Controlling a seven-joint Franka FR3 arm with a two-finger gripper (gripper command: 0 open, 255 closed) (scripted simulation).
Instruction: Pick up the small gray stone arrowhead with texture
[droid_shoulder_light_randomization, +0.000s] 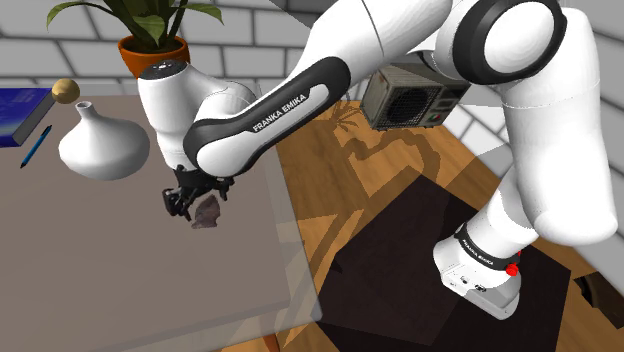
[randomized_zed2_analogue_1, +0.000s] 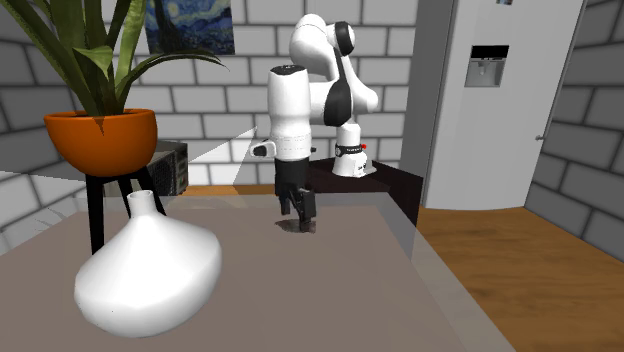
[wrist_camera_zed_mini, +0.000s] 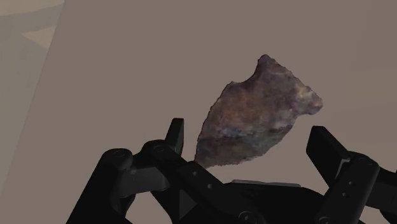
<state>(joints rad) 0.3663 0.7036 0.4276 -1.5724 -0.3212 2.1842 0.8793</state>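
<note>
**A:** Which way does the mottled grey-purple, rough stone arrowhead (wrist_camera_zed_mini: 254, 121) lie from the fingers (wrist_camera_zed_mini: 175, 135)?

**B:** Between them, on the plain grey-brown tabletop (wrist_camera_zed_mini: 114, 57). The all-black two-finger gripper (wrist_camera_zed_mini: 250, 139) has its fingers apart, one on each side of the stone. As far as I can see, neither touches it.

**A:** And its long axis?

**B:** It slants across the gap. The narrow point sits close to one finger, back near the palm. From there the body widens, and the broad notched base lies farther out, toward the other finger. The fingers would close on a skewed shape, not square across its flanks. I judge a small turn of the wrist would give a truer grip. Without it, the stone may swivel as the pads meet it.

**A:** What do the outside views add?

**B:** Height and surroundings. In the shoulder view a white round-bellied vase (droid_shoulder_light_randomization: 100, 148) stands well apart from the fingers. The gripper (droid_shoulder_light_randomization: 193, 208) is low over the tabletop (droid_shoulder_light_randomization: 120, 280), and the arrowhead (droid_shoulder_light_randomization: 208, 213) peeps out just beside the fingertips. In the second exterior view the gripper (randomized_zed2_analogue_1: 298, 216) points straight down, its tips close above the tabletop (randomized_zed2_analogue_1: 350, 270). There the stone is too small to tell from the black fingers, so only the wrist view gives the slant.
</note>
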